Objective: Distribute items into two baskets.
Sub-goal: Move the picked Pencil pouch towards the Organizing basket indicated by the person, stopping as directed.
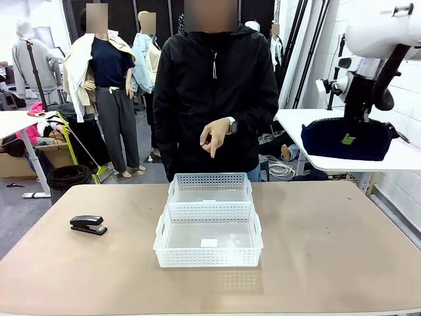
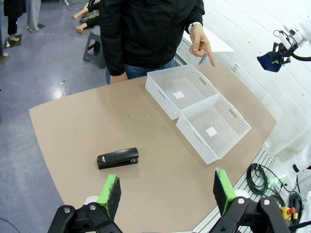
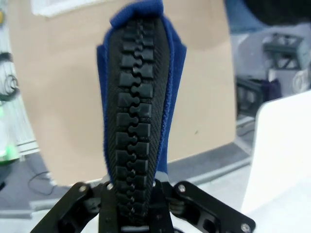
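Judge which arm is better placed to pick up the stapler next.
Left, likely: the left gripper is open, with the stapler on the table just beyond its pads. The right gripper is shut on the pouch, raised at the far right.

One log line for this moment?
right gripper: shut on pouch | left gripper: open | stapler: untouched | baskets: empty | person's hand: pointing

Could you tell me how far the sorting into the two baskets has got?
Done: nothing; both baskets, near and far, are empty. In hand: the right gripper is shut on the navy pouch, held aloft at the right. To do: the stapler lies on the table, left gripper open above it; both items need placing.
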Motion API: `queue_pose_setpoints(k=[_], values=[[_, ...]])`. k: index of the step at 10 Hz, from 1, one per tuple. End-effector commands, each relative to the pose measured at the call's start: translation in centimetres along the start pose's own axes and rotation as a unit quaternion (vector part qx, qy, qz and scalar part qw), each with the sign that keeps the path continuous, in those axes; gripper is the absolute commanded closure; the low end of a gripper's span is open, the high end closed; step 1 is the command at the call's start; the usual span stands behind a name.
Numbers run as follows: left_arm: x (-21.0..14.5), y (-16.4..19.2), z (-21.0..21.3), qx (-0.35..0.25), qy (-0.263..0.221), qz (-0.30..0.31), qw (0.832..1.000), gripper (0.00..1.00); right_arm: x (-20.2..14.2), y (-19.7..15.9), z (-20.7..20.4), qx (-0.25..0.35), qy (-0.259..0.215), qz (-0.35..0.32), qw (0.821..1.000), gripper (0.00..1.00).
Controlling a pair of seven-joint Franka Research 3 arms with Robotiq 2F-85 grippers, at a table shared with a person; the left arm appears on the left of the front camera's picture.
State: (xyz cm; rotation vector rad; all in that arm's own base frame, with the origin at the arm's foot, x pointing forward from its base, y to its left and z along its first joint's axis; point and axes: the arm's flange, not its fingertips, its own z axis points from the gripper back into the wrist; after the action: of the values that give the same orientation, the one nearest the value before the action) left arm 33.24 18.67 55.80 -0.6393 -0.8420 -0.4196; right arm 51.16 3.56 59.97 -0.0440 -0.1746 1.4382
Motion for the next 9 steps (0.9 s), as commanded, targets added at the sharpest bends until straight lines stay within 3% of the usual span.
queue_pose_setpoints(k=[1, 9], values=[[0.0, 0.1, 0.1, -0.005, -0.011, -0.005, 1.0, 0.0, 1.0, -0.8, -0.4, -0.012, -0.011, 0.035, 0.999, 1.0], [0.0, 0.1, 0.1, -0.005, -0.011, -0.005, 1.0, 0.0, 10.9, -0.8, -4.6, 0.019, -0.004, 0.093, 0.995, 1.0]])
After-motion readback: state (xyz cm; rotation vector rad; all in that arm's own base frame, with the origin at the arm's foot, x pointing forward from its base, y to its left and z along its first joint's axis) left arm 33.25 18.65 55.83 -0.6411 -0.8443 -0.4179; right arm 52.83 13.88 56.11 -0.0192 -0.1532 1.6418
